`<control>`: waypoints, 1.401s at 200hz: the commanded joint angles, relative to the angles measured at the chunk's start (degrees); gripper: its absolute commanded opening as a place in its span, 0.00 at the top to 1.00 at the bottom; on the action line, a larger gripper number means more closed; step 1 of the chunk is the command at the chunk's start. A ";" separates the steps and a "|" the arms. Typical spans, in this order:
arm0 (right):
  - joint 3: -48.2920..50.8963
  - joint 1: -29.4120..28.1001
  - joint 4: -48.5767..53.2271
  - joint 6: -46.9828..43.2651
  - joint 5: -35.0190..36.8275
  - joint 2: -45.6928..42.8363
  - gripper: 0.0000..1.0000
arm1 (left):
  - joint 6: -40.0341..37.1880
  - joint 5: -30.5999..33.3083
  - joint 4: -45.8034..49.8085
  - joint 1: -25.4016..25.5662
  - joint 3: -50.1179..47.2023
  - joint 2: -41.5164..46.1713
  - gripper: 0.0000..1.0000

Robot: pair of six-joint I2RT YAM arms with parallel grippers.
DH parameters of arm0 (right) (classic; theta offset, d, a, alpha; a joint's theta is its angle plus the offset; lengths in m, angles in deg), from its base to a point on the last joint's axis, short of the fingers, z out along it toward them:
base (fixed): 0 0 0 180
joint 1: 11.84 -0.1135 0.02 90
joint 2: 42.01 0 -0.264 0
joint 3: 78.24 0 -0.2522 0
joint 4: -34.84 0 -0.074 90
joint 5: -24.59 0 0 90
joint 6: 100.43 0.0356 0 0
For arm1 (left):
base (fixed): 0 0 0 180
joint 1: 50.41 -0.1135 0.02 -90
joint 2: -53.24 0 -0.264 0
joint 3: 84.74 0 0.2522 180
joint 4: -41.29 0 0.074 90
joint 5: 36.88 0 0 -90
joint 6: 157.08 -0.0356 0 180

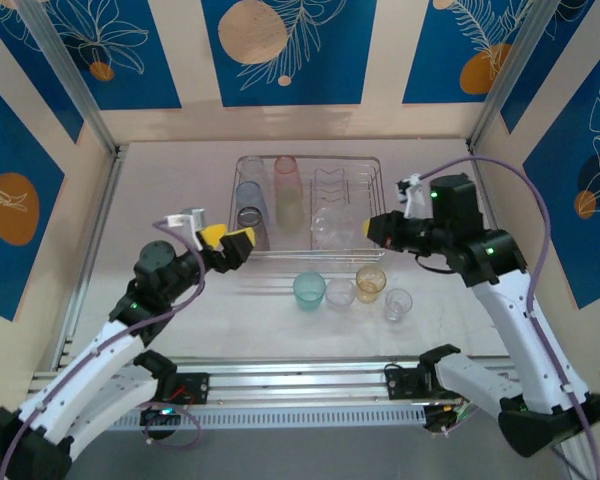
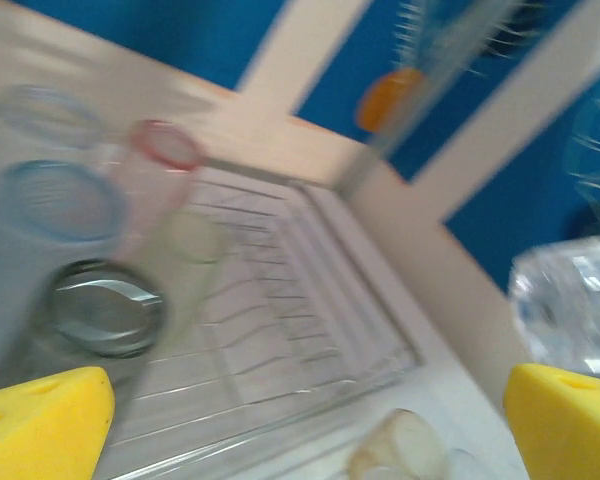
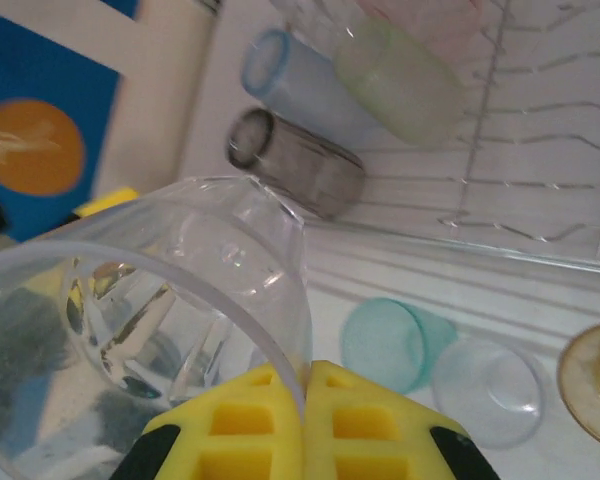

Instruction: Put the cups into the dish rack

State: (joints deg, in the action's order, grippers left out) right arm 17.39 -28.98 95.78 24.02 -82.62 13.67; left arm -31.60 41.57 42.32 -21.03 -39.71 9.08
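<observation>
The cups are thin, translucent plastic tumblers. I judge them very light, a little springy at the wall and slick, so they will forgive a bump but can twist or pop out of a pinch.

My right claw (image 3: 305, 385) is pressed together on the rim of one clear cup (image 3: 180, 300), one finger inside and one outside the wall. In the top view that cup lies tilted on its side over the near right part of the dish rack (image 1: 345, 185). I cannot tell whether it touches the wires.

A rim pinch like this is the hold I would use on the rest, kept gentle so the wall does not buckle.

My left claw (image 1: 228, 240) is spread wide and empty, just beside the rack's near left corner.

Five cups sit in the left half of the rack: a clear cup, a blue cup (image 1: 248, 198), a pink cup (image 1: 285, 172), a yellow-green cup (image 1: 291, 207) and a grey cup (image 1: 250, 220).

Four more wait on the worktop (image 1: 180, 310) just in front of the rack: a teal cup (image 1: 309, 290), a small clear one (image 1: 340, 294), an amber cup (image 1: 370, 282) and another clear one (image 1: 398, 303). They stand close together, so I would come down on a rim edge that faces away from its neighbours.
</observation>
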 commanded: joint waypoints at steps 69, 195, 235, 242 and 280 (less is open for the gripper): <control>0.85 3.68 -14.48 6.12 -25.44 3.35 1.00 | 14.14 -30.18 -41.73 2.39 6.94 -20.88 0.00; -0.40 -2.68 -19.36 6.42 -28.05 11.78 1.00 | 18.90 -34.85 -50.94 4.98 10.07 -27.29 0.00; -0.06 -4.39 -21.24 7.19 -27.26 13.53 1.00 | 19.71 -35.02 -52.08 5.07 10.82 -28.29 0.01; -0.05 -4.41 -21.52 7.37 -27.13 13.66 1.00 | 19.75 -35.12 -52.08 5.02 10.88 -28.36 0.03; -0.49 -4.39 -22.72 8.07 -26.58 14.19 1.00 | 18.15 -35.04 -49.52 5.24 10.62 -28.17 0.08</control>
State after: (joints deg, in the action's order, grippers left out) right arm 18.39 -33.24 75.67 30.93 -108.54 27.59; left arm -12.30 8.12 -5.96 -16.53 -30.77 -19.34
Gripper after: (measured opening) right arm 0.043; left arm 0.925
